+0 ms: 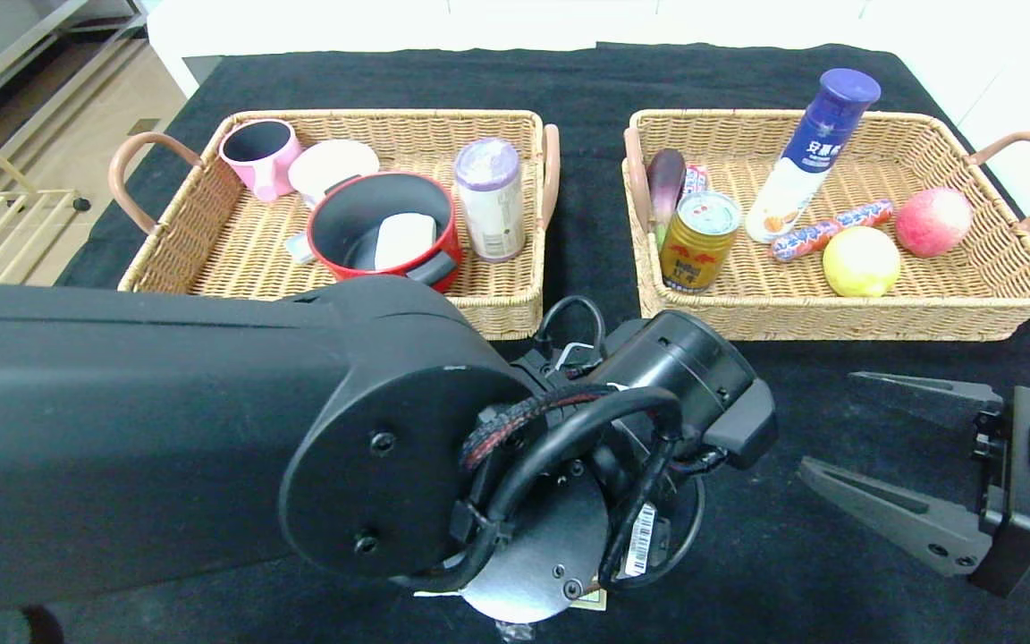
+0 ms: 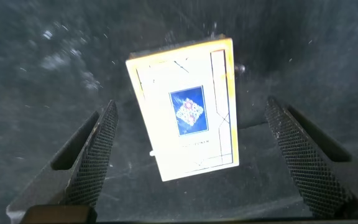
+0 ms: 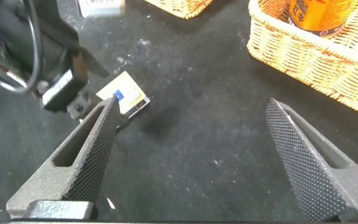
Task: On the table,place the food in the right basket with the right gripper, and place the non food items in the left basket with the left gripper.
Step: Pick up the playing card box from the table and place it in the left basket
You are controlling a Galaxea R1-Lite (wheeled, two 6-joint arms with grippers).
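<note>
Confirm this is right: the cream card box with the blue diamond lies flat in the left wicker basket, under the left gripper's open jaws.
Not quite. The cream card box with the blue diamond lies flat on the black-clothed table, not in the left wicker basket. The left wrist view shows it on the cloth, under the left gripper's open jaws.

A lab-like test setup: black-clothed table (image 1: 515,80), two wicker baskets, white walls.
</note>
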